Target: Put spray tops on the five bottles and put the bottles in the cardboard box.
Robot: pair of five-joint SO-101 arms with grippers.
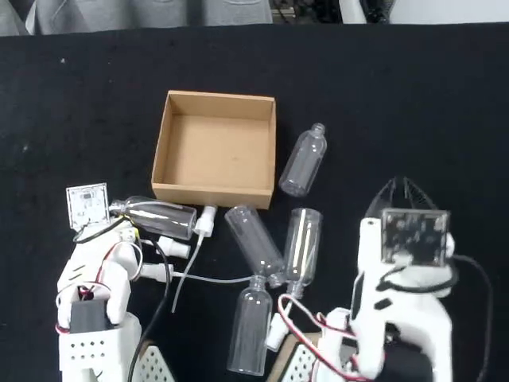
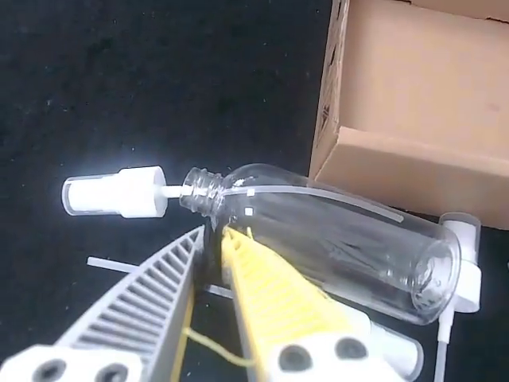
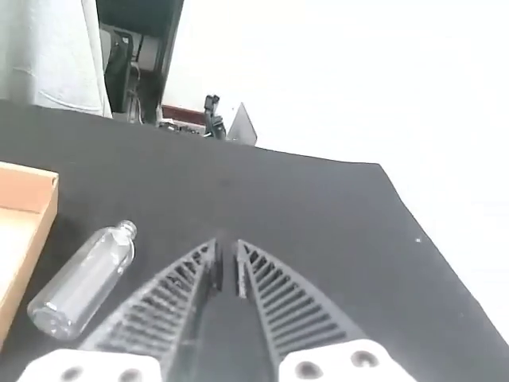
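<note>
five bottles [image 1: 254,239]: on worktop [image 1: 413,95], outside cardboard box [image 1: 213,193]
left end effector [image 2: 211,237]: together, by a bottle neck [image 2: 203,191]
right end effector [image 3: 227,248]: together, empty

Stand side by side, with the left claw [image 2: 212,235] angled down, its grey and yellow fingers pinched to a thin gap, and the right claw [image 3: 227,247] pointing roughly level and forward, its two grey fingers likewise almost touching.
</note>
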